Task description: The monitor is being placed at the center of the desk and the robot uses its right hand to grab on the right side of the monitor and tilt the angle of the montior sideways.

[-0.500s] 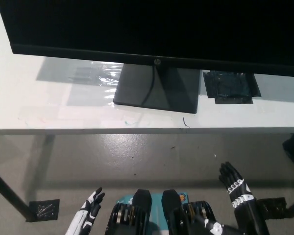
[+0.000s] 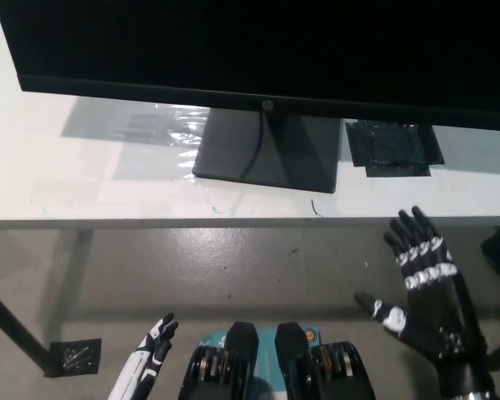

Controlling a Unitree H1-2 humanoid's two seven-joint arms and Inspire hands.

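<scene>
Right hand (image 2: 425, 287): black, fingers spread and holding nothing, raised below and in front of the desk (image 2: 83, 179) edge, back of the hand toward the camera, fingertips pointing up toward the monitor (image 2: 258, 46) — apart from it, touching neither screen nor desk. Left hand (image 2: 150, 354): white, resting low at the picture's lower left, well away from the work; it is open, its fingers straight. Step in hand, as judged: the reach, with no grasp made yet. The next move calls for the right hand to travel up and forward past the desk edge to the screen's right side (that edge lies beyond the picture's right border, so its exact place cannot be told), to close on it there, then to swing it sideways about the stand (image 2: 267, 150). Monitor: upright on its dark stand near the desk's middle, screen facing the robot, long axis running left to right across the picture — its lower bezel dips slightly toward the right. A black patch (image 2: 393, 146) lies flat on the desk just right of the stand, below the screen's right part.
</scene>
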